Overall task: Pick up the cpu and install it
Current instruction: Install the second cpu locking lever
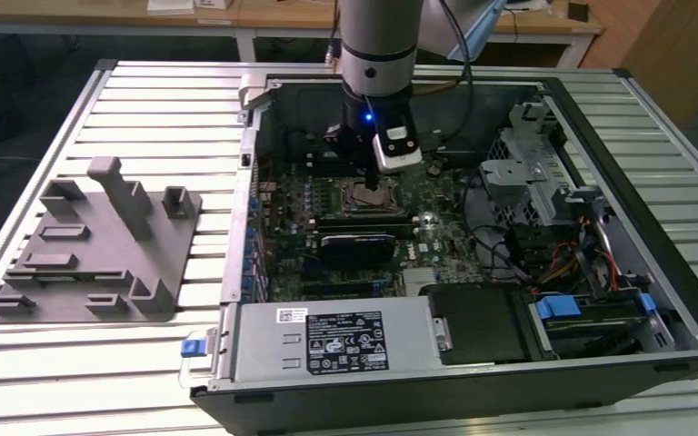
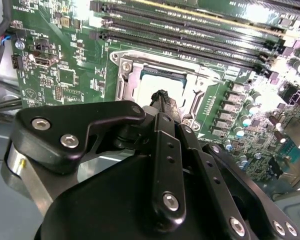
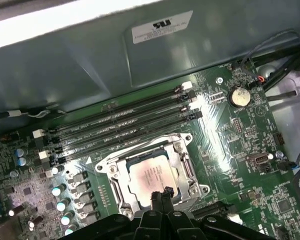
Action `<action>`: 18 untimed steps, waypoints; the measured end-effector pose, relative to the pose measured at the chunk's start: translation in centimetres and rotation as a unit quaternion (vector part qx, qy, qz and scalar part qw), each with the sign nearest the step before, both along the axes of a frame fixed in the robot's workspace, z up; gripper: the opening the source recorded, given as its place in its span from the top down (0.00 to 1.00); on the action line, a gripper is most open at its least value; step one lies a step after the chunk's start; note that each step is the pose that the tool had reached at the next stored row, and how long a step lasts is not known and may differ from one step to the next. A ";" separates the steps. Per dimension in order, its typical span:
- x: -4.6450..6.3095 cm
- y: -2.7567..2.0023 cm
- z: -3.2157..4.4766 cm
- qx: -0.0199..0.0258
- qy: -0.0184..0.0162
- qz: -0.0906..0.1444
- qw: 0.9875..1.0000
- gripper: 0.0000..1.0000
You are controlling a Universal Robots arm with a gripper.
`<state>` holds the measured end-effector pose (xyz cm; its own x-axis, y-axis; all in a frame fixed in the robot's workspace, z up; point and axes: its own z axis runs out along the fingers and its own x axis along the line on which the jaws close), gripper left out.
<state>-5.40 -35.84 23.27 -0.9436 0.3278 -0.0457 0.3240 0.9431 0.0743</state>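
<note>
Claw (image 3: 160,196) hangs just above the small flat square cpu with its silvery-white metal top (image 3: 149,177), which already lies in the silvery socket frame (image 3: 186,170) of the green motherboard (image 3: 250,135). We judge placing done; its fingertips are closed; whether they touch the chip, we cannot tell.

Slatted metal table (image 1: 143,109), grey fixture block (image 1: 94,245), open computer case (image 1: 471,363)
</note>
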 end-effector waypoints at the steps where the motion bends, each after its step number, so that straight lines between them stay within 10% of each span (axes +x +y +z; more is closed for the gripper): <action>1: 0.0 -0.10 0.00 0.000 0.000 0.000 1.000 0.89; 18: 0.2 -1.91 0.00 0.000 0.000 0.000 1.000 0.89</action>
